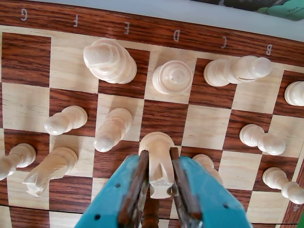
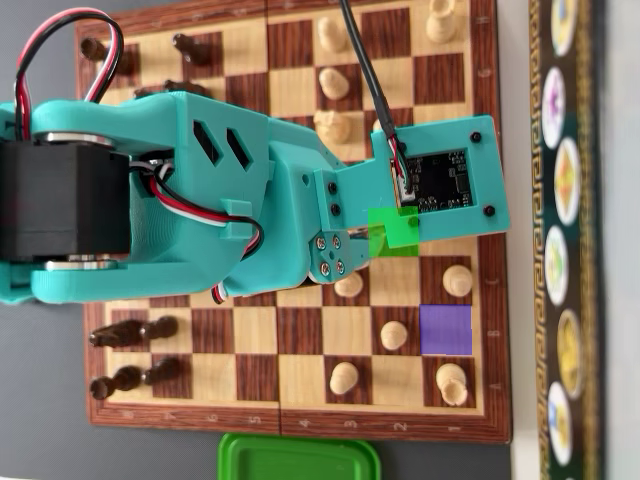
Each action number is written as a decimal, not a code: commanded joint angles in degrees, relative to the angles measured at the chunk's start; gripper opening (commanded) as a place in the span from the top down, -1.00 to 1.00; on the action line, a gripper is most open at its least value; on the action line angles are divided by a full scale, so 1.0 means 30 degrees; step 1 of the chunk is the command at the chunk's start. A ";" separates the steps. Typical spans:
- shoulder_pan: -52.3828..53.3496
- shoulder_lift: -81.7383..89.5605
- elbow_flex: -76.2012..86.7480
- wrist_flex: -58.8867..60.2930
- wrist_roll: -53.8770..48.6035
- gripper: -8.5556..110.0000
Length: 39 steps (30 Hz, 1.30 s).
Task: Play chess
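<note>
Gripper (image 1: 160, 176) is closed narrowly on a white chess piece (image 1: 158, 159) just off the board (image 1: 142, 29), two rows in from the D label; risk: piece looks tilted, could slip or clip the pawn (image 1: 113, 129) beside it.

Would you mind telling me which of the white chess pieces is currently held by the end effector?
The white piece at the bottom centre of the wrist view, clamped between the end effector fingers; all other white pieces stand free on their squares.
</note>
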 commanded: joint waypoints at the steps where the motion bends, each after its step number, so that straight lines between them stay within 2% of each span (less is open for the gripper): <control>1: 0.0117 0.0762 -0.0088 -0.0293 0.0176 0.80; 39: 0.0322 -0.2021 0.0381 -0.1875 0.0146 0.80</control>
